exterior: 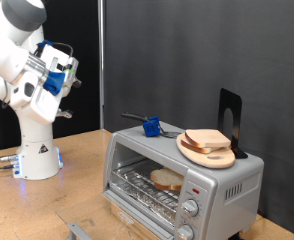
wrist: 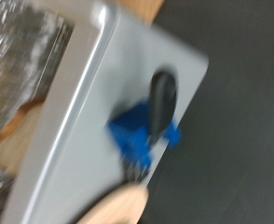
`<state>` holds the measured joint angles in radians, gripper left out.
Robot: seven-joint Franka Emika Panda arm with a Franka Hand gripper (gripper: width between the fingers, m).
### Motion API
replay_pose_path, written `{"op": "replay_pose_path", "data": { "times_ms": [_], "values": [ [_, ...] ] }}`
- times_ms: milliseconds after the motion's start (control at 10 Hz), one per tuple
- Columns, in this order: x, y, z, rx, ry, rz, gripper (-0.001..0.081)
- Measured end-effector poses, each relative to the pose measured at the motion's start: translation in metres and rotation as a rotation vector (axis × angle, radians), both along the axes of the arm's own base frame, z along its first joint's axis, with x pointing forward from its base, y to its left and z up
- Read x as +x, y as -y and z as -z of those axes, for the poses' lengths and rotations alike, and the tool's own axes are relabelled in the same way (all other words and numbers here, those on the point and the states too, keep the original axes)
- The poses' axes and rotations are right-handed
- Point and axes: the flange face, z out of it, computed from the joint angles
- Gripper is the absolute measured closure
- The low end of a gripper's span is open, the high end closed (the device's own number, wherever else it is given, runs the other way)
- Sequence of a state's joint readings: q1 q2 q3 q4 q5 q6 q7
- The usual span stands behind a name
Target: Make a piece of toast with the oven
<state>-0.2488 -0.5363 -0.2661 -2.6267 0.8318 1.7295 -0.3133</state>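
— While the wooden worktop [exterior: 82,170] carries the silver oven [exterior: 182,180], where's the bread?

— One piece of toast [exterior: 167,180] sits on the rack in the open oven; two more slices lie stacked on the round plate [exterior: 192,150] on top.

— How would it handle?

— Light, soft, crumbly, I'd judge; take it by the crust edges.

— The end effector [exterior: 71,72]?

— Raised at the exterior view's left, empty; fully open.

— Any writing?

— None readable.

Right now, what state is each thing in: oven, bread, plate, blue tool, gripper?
oven: door open, a slice visible on the rack inside.
piece of toast: inside the oven, lying flat on the rack.
wooden plate: on the oven's top, carrying two more slices, stacked.
blue tool: lying on the oven's top, untouched.
gripper: raised at the exterior view's left, holding nothing.
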Motion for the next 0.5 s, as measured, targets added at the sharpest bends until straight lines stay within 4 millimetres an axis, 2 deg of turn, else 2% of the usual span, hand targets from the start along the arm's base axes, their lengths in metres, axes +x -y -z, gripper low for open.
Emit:
{"op": "replay_pose_path", "data": {
  "times_ms": [200, 400, 500],
  "values": [
    [-0.009, 0.022, 0.002, 0.05, -0.007, 0.18, 0.0006],
    [-0.027, 0.047, 0.008, 0.051, -0.031, 0.222, 0.0006],
    [-0.032, 0.052, 0.009, 0.049, -0.042, 0.214, 0.0006]
  ]
}}
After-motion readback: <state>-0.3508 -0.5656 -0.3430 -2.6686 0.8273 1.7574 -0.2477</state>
